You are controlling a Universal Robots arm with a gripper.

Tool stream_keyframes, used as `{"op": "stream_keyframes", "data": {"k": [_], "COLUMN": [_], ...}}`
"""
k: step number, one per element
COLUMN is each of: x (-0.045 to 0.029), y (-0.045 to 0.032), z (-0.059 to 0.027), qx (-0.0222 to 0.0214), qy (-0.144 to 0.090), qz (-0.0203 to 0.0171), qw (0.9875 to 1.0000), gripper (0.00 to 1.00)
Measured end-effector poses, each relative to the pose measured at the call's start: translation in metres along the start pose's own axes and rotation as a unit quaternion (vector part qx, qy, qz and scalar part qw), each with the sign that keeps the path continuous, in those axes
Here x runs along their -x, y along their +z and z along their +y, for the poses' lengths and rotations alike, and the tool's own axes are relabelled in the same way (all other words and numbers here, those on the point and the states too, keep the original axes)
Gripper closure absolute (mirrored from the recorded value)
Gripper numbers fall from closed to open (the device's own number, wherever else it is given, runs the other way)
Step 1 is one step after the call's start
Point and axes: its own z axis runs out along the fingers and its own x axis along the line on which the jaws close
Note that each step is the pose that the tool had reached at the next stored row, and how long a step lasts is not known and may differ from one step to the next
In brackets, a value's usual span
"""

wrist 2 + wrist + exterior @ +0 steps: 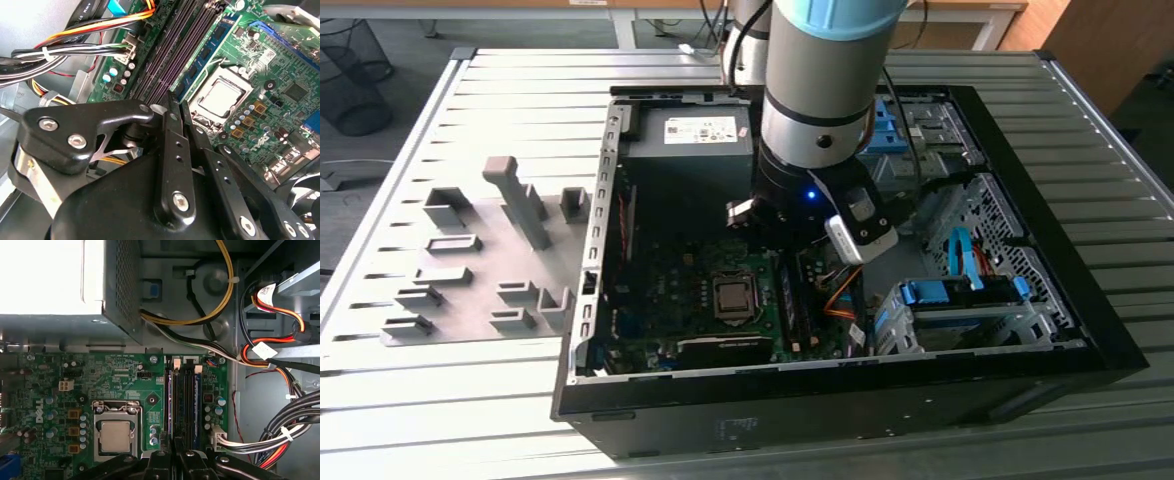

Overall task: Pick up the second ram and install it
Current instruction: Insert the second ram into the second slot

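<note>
Tool: the black-fingered tool (175, 460) hangs low inside the open computer case (1067, 290), directly over the memory slots; in both wrist views its fingers (172, 150) stand nearly together with a small gap between them, and something thin is most likely held.
Second ram: a blue-green stick (197, 405) stands seated upright in a slot of the motherboard, just beyond the fingertips in the first wrist view; a second stick (170, 400) stands in a slot beside it, with dark empty slots between. Which of the two is the second ram I cannot tell. In the second wrist view a blue stick with dark chips (205, 50) runs alongside the dark slots.
Motherboard: green board (115, 385) lying flat in the case, with the silver processor (116, 436) in its socket near the slots.
Cables: orange, red, yellow and black wire bundles (270, 360) run along the case wall next to the slots.
Arm: silver and blue arm (821, 90) reaches down into the case in the exterior view.
Desk: slatted metal desk (467, 380) carries the case; grey fixture blocks (494, 260) sit on it at the exterior view's left, right beside the case.
</note>
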Motion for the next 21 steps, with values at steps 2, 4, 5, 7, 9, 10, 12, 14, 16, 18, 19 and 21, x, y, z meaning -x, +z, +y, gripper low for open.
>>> {"op": "stream_keyframes", "data": {"k": [2,4,5,7,9,10,12,14,16,18,19,21], "x": [0.0,0.0,0.0002,0.001,0.0019,0.0025,0.0039,0.0049,0.0049,0.0049,0.005,0.0052], "y": [0.0,0.0002,0.0007,0.0019,0.0043,0.0061,0.0089,0.0108,0.0114,0.0122,0.013,0.0145], "z": [0.0,0.0,0.0,0.0,0.0,0.0,0.0,-0.0001,-0.0001,0.0,0.0,-0.0002], "qx": [0.0,-0.0001,0.0002,0.001,0.0019,0.0021,0.0024,0.0026,0.0024,0.0026,0.0027,0.0026], "qy": [0.0,0.0,0.0,0.0,0.001,0.001,0.002,0.002,0.002,0.002,0.002,0.002], "qz": [0.0,0.0,0.0,0.0,0.0,0.0,0.0,0.0,0.0001,0.0006,0.001,0.0019], "qw": [1.0,1.0,1.0,1.0,1.0,1.0,1.0,1.0,1.0,1.0,1.0,1.0], "gripper": [0.86,0.86,0.86,0.86,0.86,0.86,0.86,0.86,0.86,0.86,0.86,0.86]}}
